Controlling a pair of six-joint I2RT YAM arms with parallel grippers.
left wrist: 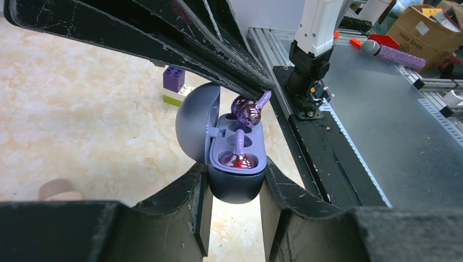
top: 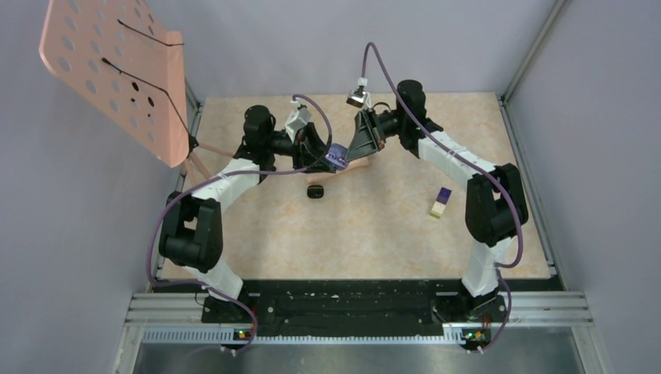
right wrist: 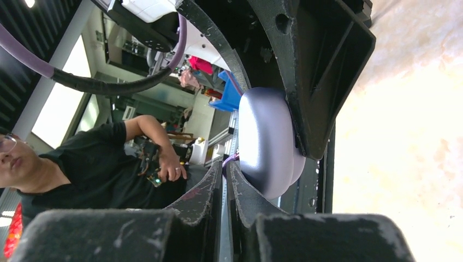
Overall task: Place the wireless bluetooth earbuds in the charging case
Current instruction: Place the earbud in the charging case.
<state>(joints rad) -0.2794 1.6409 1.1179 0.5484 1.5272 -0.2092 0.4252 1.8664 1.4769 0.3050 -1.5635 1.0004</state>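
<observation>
— Clamping on what, the left gripper (left wrist: 235,179)?

— On the charging case (left wrist: 236,191). Its two fingers press the dark lower shell from either side. The case hangs above the table (top: 374,234), with its lid (left wrist: 191,124) swung open to the left in the left wrist view.

— And the right gripper (right wrist: 225,164)?

— Its jaws are all but together, pinched on the thin stem of a glossy purple earbud (left wrist: 247,111). The right wrist view shows a sliver of purple stem between the fingertips, and the rounded back of the case just beyond them.

— Where is that earbud relative to the case?

— Right above the far well, bulb down, stem angled up toward the right fingers. Whether the bulb touches the case I cannot tell.

— Is there another one?

— Yes. A second purple earbud (left wrist: 238,159) lies seated in the near well, its stem pointing toward the far well.

— And further out?

— From above, both grippers meet over the far half of the table, about midway across. A small black object (top: 315,191) lies on the table just on their near side. The purple-and-cream block (top: 440,201) lies well off to the right, near the right arm's elbow. A pink perforated board (top: 117,70) stands tilted at the far left corner.
</observation>
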